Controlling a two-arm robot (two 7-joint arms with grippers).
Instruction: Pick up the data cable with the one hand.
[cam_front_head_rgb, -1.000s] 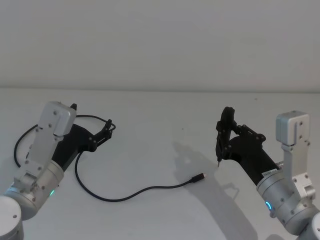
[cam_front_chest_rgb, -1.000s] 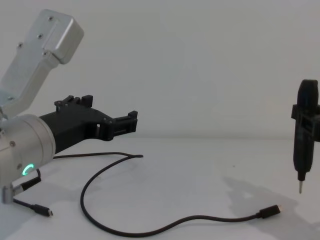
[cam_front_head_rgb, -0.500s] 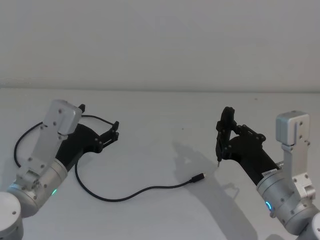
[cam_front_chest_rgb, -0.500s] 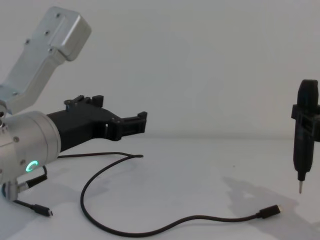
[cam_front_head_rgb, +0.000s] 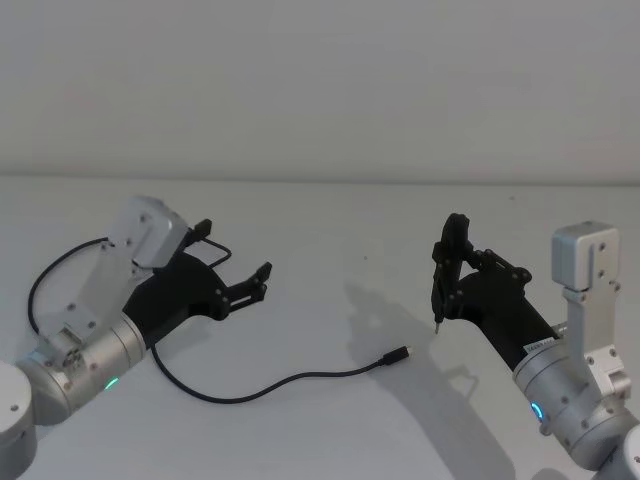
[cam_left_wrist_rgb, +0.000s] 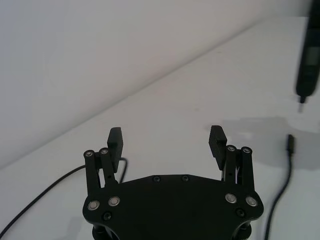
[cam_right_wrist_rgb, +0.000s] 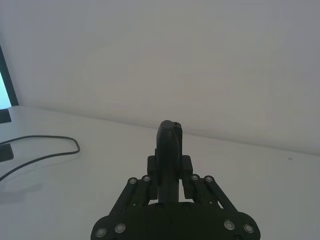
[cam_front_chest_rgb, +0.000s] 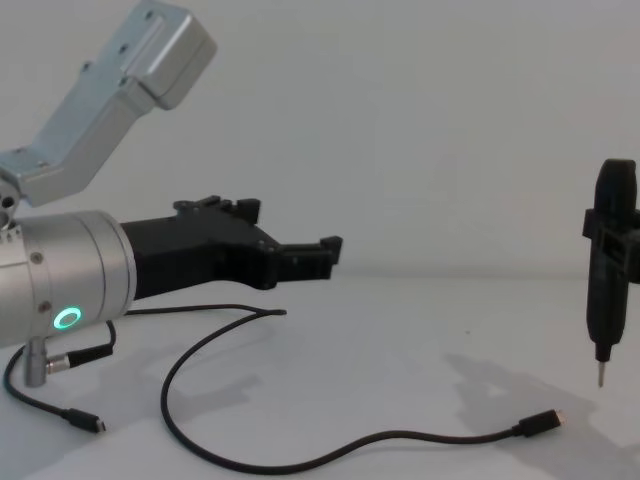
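Note:
The data cable (cam_front_head_rgb: 300, 378) lies on the white table, a thin black cord curving from a loop at the far left to its small plug (cam_front_head_rgb: 400, 353) near the middle. The plug (cam_front_chest_rgb: 540, 422) also shows in the chest view, and the cord (cam_left_wrist_rgb: 280, 185) in the left wrist view. My left gripper (cam_front_head_rgb: 254, 284) hovers open above the cable's left stretch, well left of the plug, its fingers (cam_left_wrist_rgb: 216, 137) holding nothing. My right gripper (cam_front_head_rgb: 447, 278) is shut on a slim upright black tool (cam_front_chest_rgb: 610, 270) with a thin metal tip, just right of the plug.
A short black wire with a silver barrel connector (cam_front_chest_rgb: 55, 362) hangs under the left arm. A dark screen edge (cam_right_wrist_rgb: 4, 85) stands at the table's side. The table's far edge meets a plain white wall (cam_front_head_rgb: 320, 90).
My left gripper has swung to the right over the cable, toward the table's middle. The right arm, its tool and the cable have not moved.

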